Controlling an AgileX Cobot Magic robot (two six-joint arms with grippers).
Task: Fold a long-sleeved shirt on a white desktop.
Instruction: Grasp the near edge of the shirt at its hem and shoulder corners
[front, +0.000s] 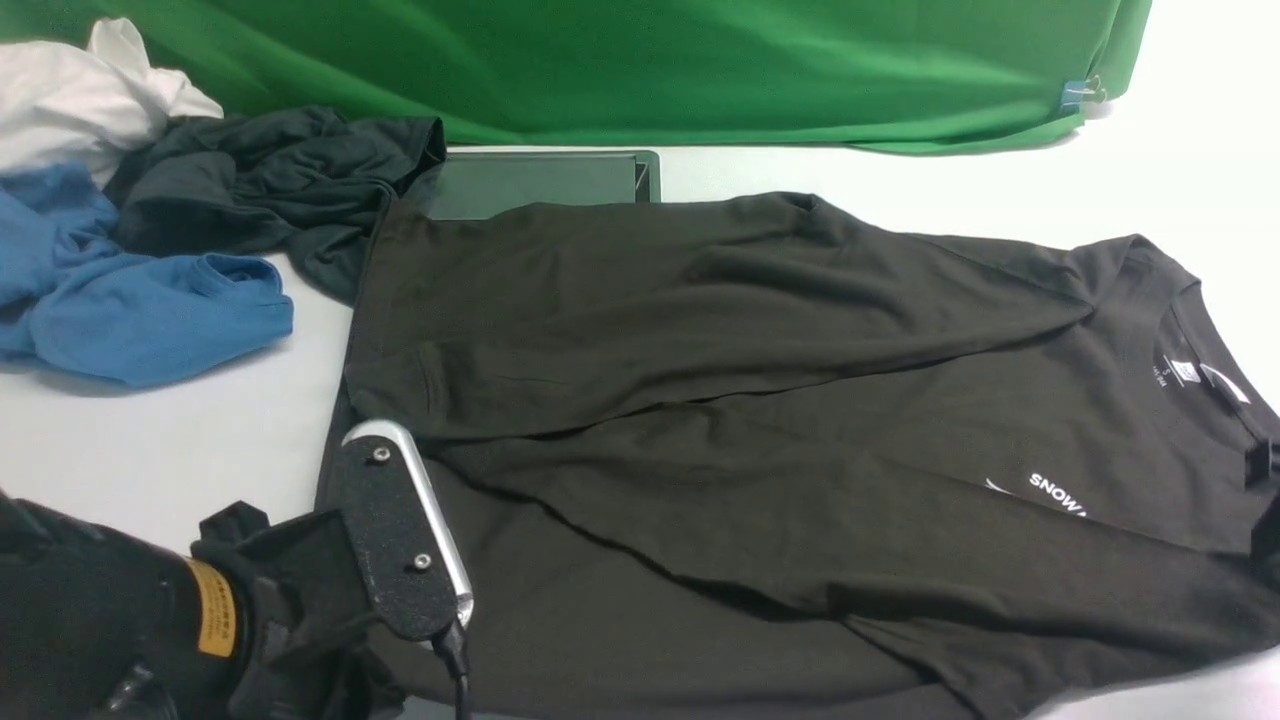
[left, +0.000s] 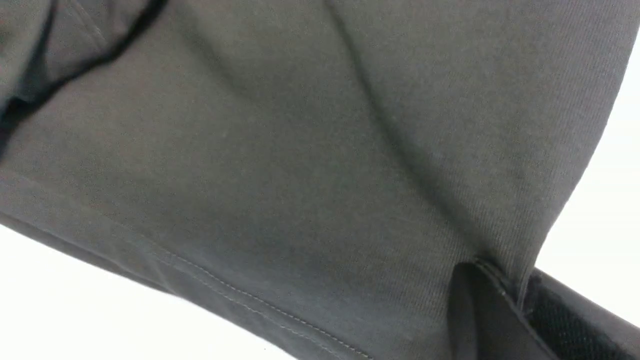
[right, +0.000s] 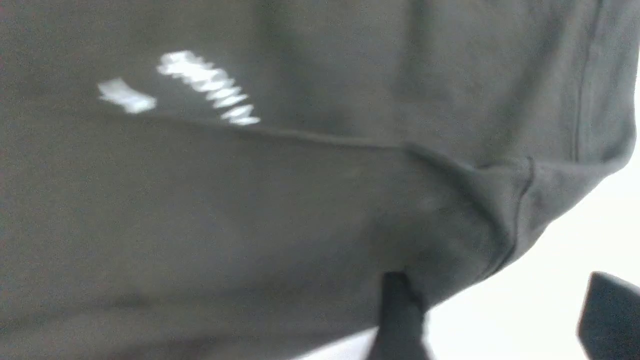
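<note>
The long-sleeved shirt (front: 760, 400) lies spread over the white desktop (front: 200, 420), collar at the right, hem at the left, both sleeves laid across the body. Part of its white chest print (front: 1058, 494) shows. My left arm (front: 300, 600) reaches in at the shirt's near left corner, and its fingers are hidden in the front view. In the left wrist view my left gripper (left: 507, 282) is shut on a pinch of the shirt (left: 300, 175) beside the stitched hem. My right gripper (right: 505, 310) is open; one finger (right: 400, 315) hovers over the shirt's edge (right: 500, 225) by the shoulder seam, and the other stands apart over the desktop (right: 550, 280).
At the back left lie a blue garment (front: 150, 310), a smaller dark garment (front: 270, 190) and a white cloth (front: 80, 90). A green backdrop (front: 640, 70) hangs along the far edge. A grey metal hatch (front: 540, 185) sits behind the shirt.
</note>
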